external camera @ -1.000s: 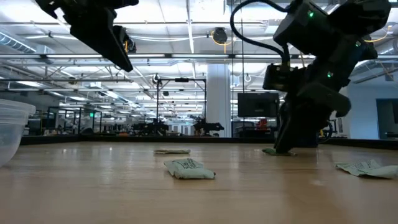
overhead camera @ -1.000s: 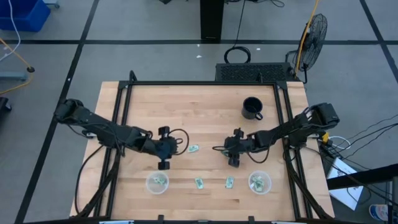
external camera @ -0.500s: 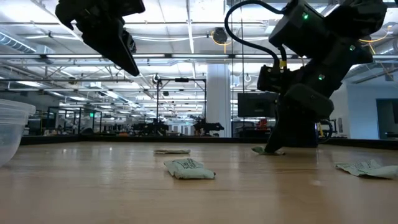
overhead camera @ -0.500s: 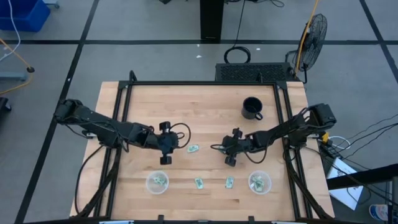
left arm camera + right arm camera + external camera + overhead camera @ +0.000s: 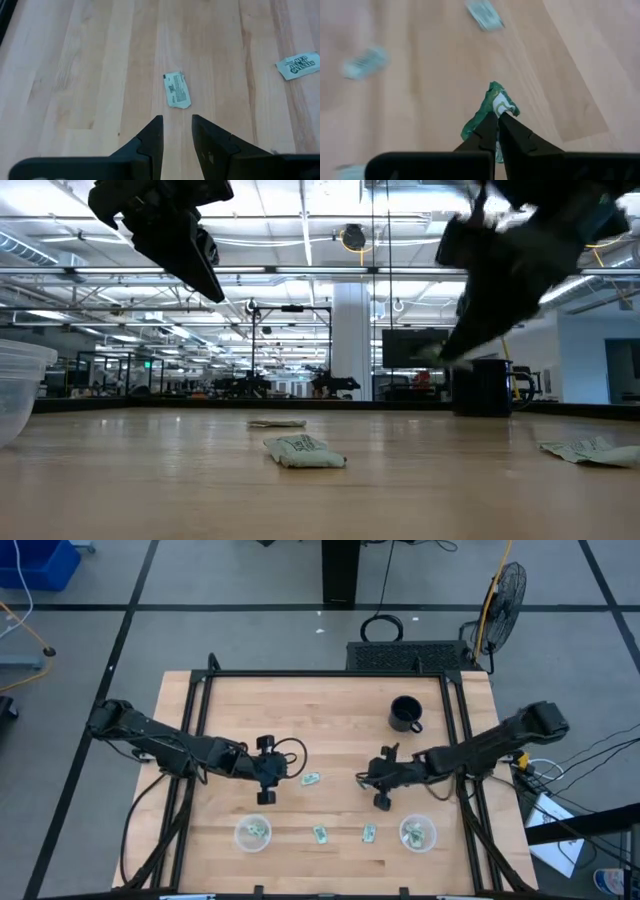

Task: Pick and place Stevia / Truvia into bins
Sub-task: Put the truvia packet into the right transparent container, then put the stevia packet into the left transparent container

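Wood table (image 5: pixel 330 710) | right fingers (image 5: pixel 497 125) pinch packet (image 5: pixel 492 107) | left fingers (image 5: pixel 176 131) slightly parted, empty

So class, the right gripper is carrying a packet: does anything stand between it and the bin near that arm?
Nothing visible does. The right gripper grips a green packet above bare table, and the right bin sits just beyond, unobstructed.

Crumpled green packet (image 5: pixel 492 107) pinched aloft, 2 clear bins (image 5: pixel 253 834) holding packets
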{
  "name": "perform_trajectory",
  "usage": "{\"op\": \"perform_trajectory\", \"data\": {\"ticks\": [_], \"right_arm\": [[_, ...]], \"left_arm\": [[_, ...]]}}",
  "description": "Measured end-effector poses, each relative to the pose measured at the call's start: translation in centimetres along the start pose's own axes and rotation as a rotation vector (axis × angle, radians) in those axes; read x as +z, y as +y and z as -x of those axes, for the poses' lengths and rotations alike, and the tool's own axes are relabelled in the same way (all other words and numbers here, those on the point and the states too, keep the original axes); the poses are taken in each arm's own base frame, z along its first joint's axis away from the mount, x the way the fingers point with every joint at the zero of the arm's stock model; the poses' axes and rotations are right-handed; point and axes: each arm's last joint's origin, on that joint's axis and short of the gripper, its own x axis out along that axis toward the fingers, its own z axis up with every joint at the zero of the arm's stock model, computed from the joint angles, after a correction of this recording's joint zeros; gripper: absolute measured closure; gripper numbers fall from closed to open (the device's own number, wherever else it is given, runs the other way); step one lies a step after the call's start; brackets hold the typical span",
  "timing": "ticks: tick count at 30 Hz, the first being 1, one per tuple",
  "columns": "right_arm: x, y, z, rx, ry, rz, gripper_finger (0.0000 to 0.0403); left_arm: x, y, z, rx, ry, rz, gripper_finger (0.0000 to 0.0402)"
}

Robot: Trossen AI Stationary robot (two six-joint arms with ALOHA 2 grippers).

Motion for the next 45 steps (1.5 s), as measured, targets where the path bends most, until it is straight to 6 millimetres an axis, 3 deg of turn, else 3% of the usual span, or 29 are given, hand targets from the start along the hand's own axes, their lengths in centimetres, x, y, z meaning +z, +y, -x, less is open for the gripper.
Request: {"op": "perform_trajectory", "data": {"ticks": [4,8,11,17,24,33,45], "right_arm": [[0.0,1.7,3.7,0.038,0.046,-0.053,0.04],[-1.0,2.7,6.9,-0.057,0.276,-0.229,0.0401],[-2.2,3.9,8.1,-0.063,0.45,-0.347,0.0401],[-4.4,6.9,8.5,-0.003,0.577,-0.455,0.0401],[-6.5,8.7,8.8,-0.034,0.626,-0.513,0.0401],[-7.8,9.6,6.7,-0.115,0.642,-0.504,0.0382],[-7.9,9.6,6.4,-0.115,0.643,-0.463,0.0329]], "left_arm": [[0.0,0.0,0.0,0.0,0.0,0.0,0.0293],[0.1,0.0,0.0,0.0,-0.005,-0.004,0.0293],[0.1,0.1,0.0,0.041,-0.014,-0.004,0.0293],[0.2,0.3,0.0,0.117,-0.038,-0.008,0.0293],[0.6,0.3,0.0,0.114,-0.069,-0.03,0.0293],[0.6,0.3,0.0,0.13,-0.069,-0.033,0.0293],[0.7,0.3,0.0,0.129,-0.079,-0.028,0.0293]]}}
